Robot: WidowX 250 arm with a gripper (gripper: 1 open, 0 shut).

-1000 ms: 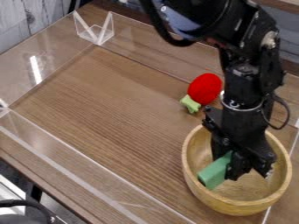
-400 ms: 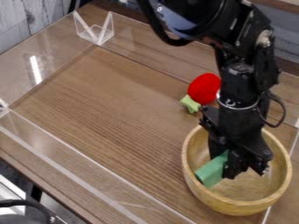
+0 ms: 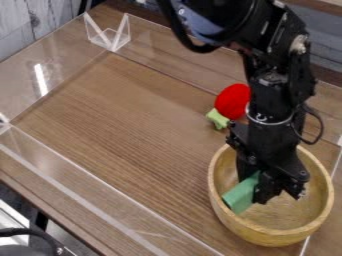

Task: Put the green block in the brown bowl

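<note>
The brown bowl (image 3: 234, 219) sits at the lower right of the wooden table, wide and light brown with a thick rim. Inside its left half is the green block (image 3: 239, 193), tilted with its lower end down in the bowl. My gripper (image 3: 263, 186) reaches down into the bowl from above, and its black fingers are shut on the upper end of the block. The arm covers the back of the bowl.
A red round object (image 3: 235, 98) with a small green stub (image 3: 215, 119) lies just behind the bowl, next to my arm. Clear plastic walls (image 3: 54, 70) border the table on the left and front, and a clear stand (image 3: 107, 33) is at the back.
My gripper and the green block have shifted slightly left inside the bowl. The grip is unchanged.
</note>
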